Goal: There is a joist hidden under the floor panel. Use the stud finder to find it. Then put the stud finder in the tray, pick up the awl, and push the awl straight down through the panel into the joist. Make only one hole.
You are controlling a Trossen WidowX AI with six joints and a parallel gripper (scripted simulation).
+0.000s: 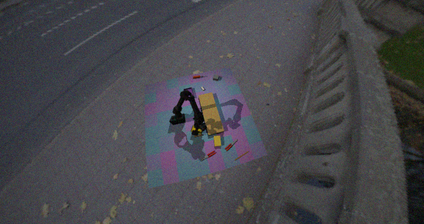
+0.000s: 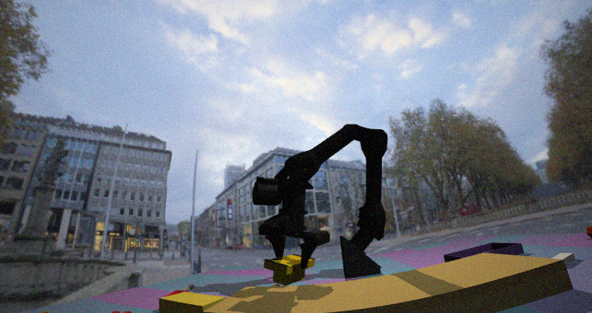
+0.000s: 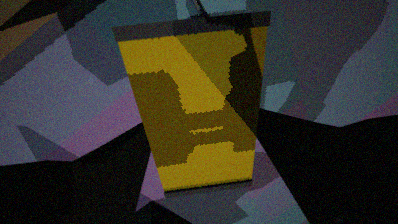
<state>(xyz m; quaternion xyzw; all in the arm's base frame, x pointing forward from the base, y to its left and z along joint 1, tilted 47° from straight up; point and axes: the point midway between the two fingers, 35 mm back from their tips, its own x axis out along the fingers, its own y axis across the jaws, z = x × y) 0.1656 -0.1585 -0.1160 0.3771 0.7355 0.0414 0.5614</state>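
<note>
The yellow stud finder is held by the black gripper, with one finger on each side of it. It looks to be held up off the mat, and it is not in the tray.

With twelve at the top of the top view, and the middle of the tan floor panel as the clock's center, the gripper is seen between seven and eight o'clock, close to the panel's long side. The purple tray is seen between ten and eleven, partly covered by the arm. A small white block is seen between eleven and twelve, and an orange-handled tool is seen farther out at eleven. A gray block is seen near twelve.

A yellow block is seen near the panel's end, between five and six. Two red-handled tools are seen past it, one at six and one at five. Which tool is the awl cannot be told.
</note>
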